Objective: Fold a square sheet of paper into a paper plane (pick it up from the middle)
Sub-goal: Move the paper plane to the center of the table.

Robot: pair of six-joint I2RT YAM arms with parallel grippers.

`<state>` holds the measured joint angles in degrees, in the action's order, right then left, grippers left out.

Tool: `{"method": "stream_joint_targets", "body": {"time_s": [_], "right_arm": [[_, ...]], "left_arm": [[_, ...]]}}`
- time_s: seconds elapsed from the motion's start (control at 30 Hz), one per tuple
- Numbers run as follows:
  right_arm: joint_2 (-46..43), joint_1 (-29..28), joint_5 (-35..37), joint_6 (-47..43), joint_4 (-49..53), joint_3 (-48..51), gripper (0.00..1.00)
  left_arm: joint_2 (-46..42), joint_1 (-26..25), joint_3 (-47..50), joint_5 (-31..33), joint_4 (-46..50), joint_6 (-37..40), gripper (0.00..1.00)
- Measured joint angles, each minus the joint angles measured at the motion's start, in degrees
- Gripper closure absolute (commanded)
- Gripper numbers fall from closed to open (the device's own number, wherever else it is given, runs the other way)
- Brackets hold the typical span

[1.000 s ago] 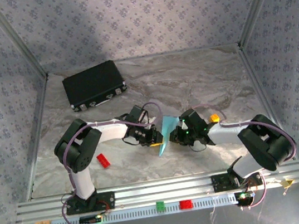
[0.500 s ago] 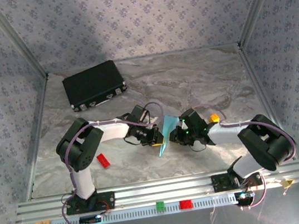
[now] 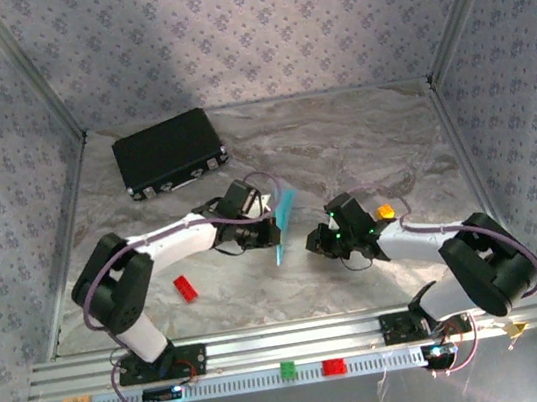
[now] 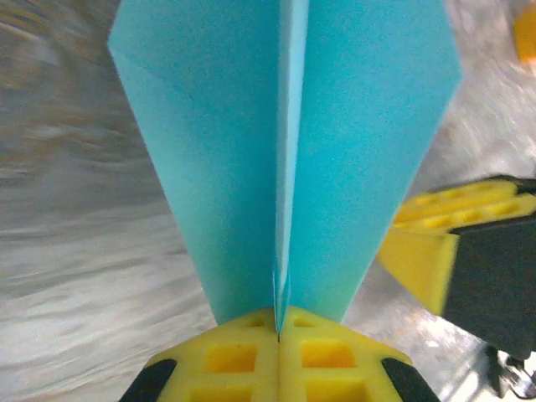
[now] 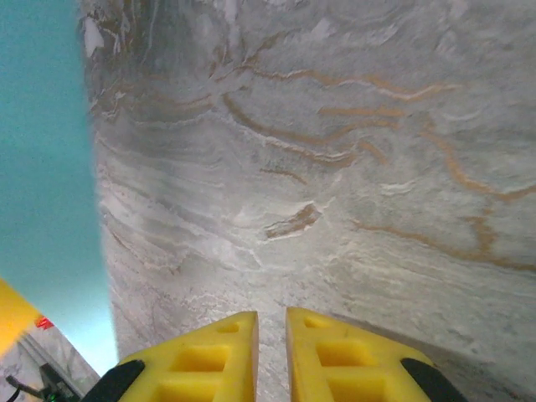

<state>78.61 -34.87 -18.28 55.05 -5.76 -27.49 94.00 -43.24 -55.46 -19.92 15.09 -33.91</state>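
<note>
Obs: the paper plane (image 3: 285, 221) is off the surface (image 3: 362, 147), pinched in the left hand (image 3: 272, 231), near mid-surface and just left of the right hand (image 3: 315, 243). In the left wrist view the yellow fingers (image 4: 331, 356) are closed tight on the centre crease, with a wing spread to each side. The right hand has its fingers (image 5: 205, 356) a slim gap apart and grips nothing; the blue paper (image 5: 42, 167) sits at the left of its view.

Orientation: from above, the long axis runs roughly near-to-far, with the far end leaning slightly right. The near tip looks the narrower, so probably the nose; not certain.

Step, as judged: folding looks done, and the plane now has to be carried clear and set down.

How to do it well: pinch only the crease and do not squeeze the wings. Swing away from the right hand before lowering. Rest the keel on bare surface, clear of the red brick (image 3: 186, 288), and only then open
</note>
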Motion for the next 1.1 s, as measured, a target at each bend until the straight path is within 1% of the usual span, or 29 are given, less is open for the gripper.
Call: {"method": "stream_joint_targets", "body": {"time_s": [0.1, 0.17, 0.37, 0.5, 0.87, 1.1], "right_arm": [[-0.2, -0.2, 1.1, 0.0, 1.6, -1.0, 0.83], [-0.2, -0.3, 1.5, 0.0, 2.1, -1.4, 0.83], [-0.2, -0.8, 2.3, 0.0, 3.0, -2.2, 0.82], [-0.2, -1.0, 2.5, 0.0, 3.3, -3.0, 0.82], [-0.2, -1.7, 2.5, 0.0, 3.2, -3.9, 0.82], [-0.2, -2.6, 2.4, -0.4, 2.1, -4.3, 0.79]], "left_arm": [[-1.7, 0.0, 0.0, 7.1, 3.4, -0.2, 1.0], [-1.7, 0.0, 0.0, 10.1, 5.0, -0.2, 1.0], [-1.7, -0.3, 0.0, 15.6, 8.0, -1.9, 1.0], [-1.7, -0.8, 0.1, 16.9, 8.9, -2.8, 1.0], [-0.6, -1.1, 0.1, 17.8, 9.5, -3.2, 1.0], [0.3, -1.2, 0.1, 17.9, 10.3, -3.2, 1.0]]}}
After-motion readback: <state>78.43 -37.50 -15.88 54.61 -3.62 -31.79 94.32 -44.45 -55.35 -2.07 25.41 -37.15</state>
